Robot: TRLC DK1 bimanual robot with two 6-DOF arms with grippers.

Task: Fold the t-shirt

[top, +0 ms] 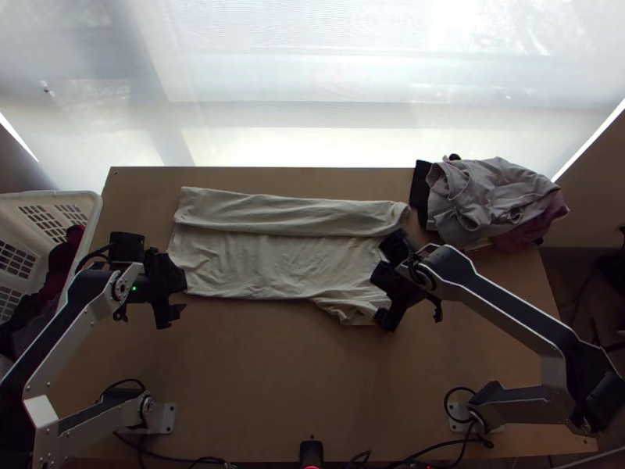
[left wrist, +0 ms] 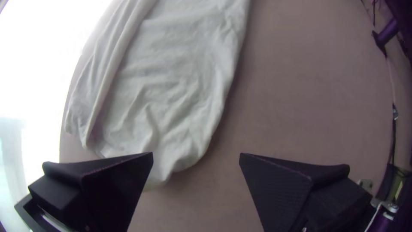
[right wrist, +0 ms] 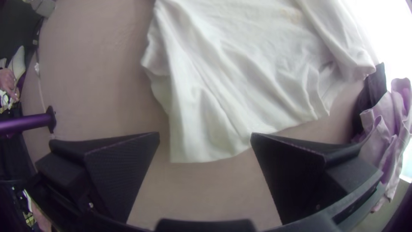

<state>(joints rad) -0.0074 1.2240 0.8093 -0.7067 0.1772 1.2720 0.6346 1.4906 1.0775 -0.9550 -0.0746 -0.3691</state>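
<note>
My left gripper [top: 173,291] is at the left end of the cream t-shirt [top: 273,262], and my right gripper [top: 381,295] at its right end. The shirt lies across the table, its far side folded over in a long strip, with a bunched sleeve part at the near right. In the left wrist view the left gripper [left wrist: 196,157] stands open beside the wrinkled shirt end [left wrist: 171,107]. The right wrist view shows the right gripper [right wrist: 205,139] open, a shirt corner [right wrist: 193,141] between its spread fingers but not clamped.
A pile of grey, mauve and black clothes [top: 492,203] lies at the table's far right corner. Beyond the left edge stands a white basket [top: 92,215] with dark and red cloth. Bare wood [top: 297,375] stretches along the near side. Cables run along the near edge.
</note>
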